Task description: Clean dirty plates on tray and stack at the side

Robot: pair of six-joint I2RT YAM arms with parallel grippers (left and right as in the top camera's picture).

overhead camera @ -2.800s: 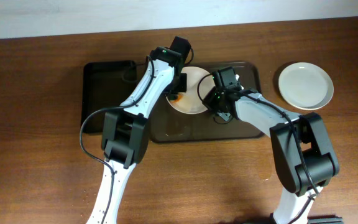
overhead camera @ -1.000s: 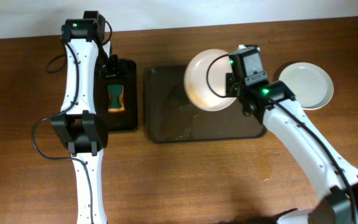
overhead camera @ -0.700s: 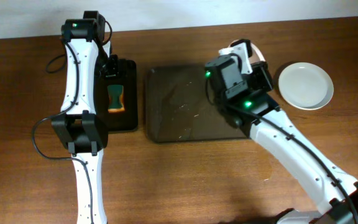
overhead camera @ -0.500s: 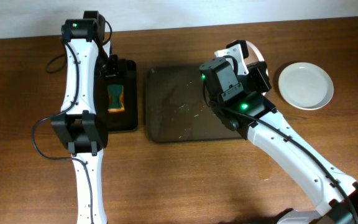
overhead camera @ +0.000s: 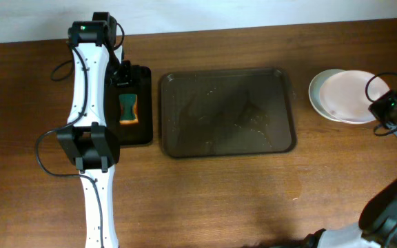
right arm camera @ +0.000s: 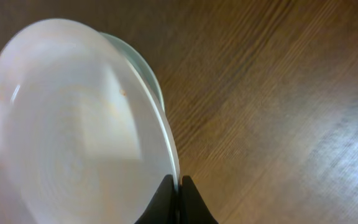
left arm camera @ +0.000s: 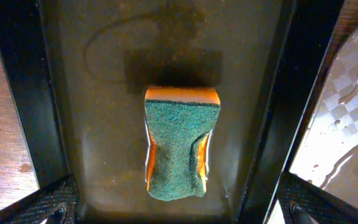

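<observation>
Plates number two in view, both at the right end of the table [overhead camera: 219,200], well apart from the tray [overhead camera: 226,110]. The lower plate [overhead camera: 314,93] lies flat on the wood, showing only as a crescent on its left side. The upper plate [overhead camera: 350,96] overlaps most of it, shifted a little to the right. In the right wrist view the upper plate [right arm camera: 73,137] is tilted, with the faintly greenish rim of the lower plate [right arm camera: 143,65] peeking out behind it. Whether the two touch cannot be told. A tiny orange speck marks the upper plate's face, which otherwise looks white and glossy.

The right gripper [overhead camera: 381,109] is at the upper plate's right edge. Its jaws are nearly together, pinching the thin rim of that plate between the right gripper's [right arm camera: 179,194] dark tips.

The tray holds no plates. Its textured brown floor carries pale wet streaks and droplets.

The left gripper [left arm camera: 179,214] hangs over the small black tray [overhead camera: 140,138] just left of the brown one. Its jaws are spread wide, one tip in each lower corner of the wrist view, touching nothing. Between and beyond them a sponge [left arm camera: 179,149], green scouring side up with orange edges, lies on the floor of the black tray [left arm camera: 17,93]. From overhead the sponge [overhead camera: 128,109] is near that tray's middle.
</observation>
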